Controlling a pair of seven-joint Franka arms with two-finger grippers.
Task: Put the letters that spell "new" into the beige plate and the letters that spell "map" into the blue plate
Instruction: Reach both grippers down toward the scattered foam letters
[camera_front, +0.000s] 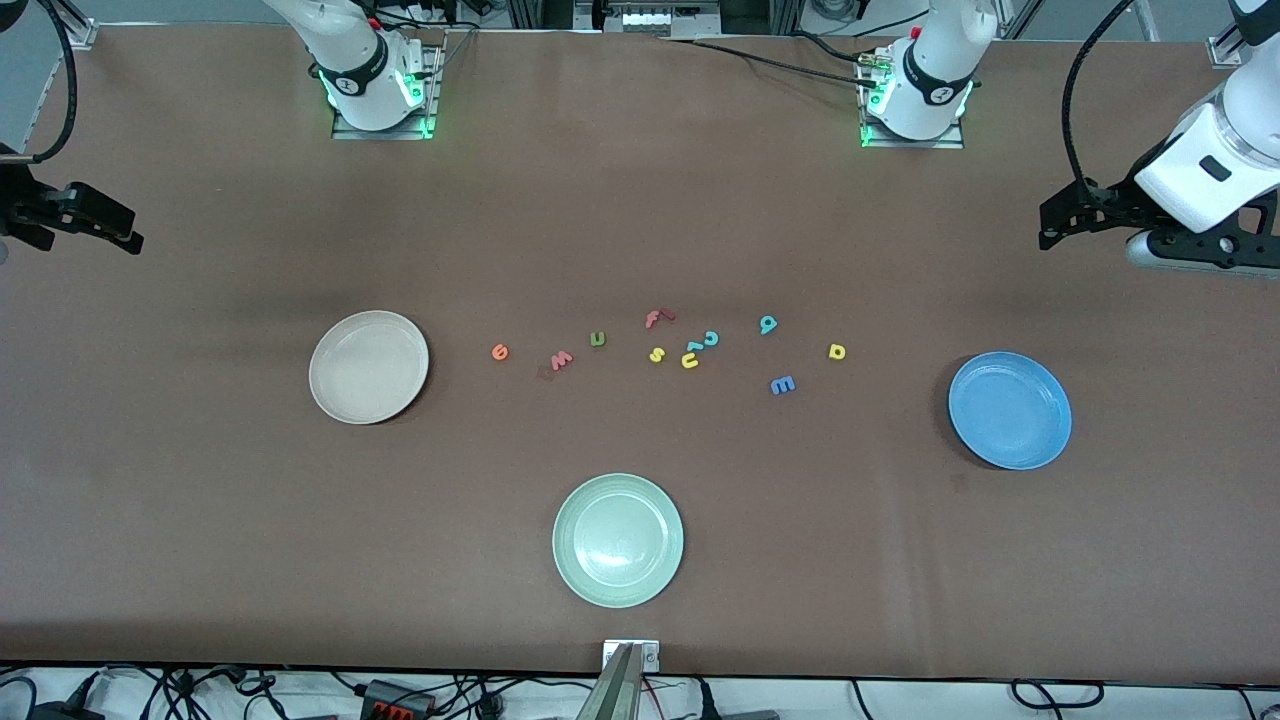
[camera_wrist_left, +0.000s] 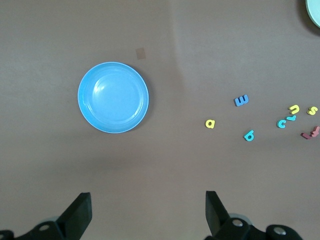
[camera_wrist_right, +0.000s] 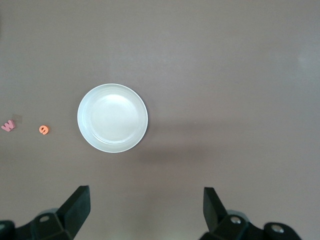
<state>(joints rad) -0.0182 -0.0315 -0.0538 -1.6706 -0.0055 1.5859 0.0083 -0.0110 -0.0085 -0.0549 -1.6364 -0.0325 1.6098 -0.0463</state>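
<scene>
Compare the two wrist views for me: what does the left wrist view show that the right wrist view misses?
Only the left wrist view shows the blue plate, the blue m, the yellow a, the teal p and the pale green plate. Only the right wrist view shows the beige plate, the orange e and the dull-red w. Both share brown table and an open hand.

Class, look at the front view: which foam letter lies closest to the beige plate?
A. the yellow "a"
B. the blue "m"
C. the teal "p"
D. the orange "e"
D: the orange "e" lies on the table just beside the beige plate, at the end of the scattered letters toward the right arm's end of the table.
</scene>
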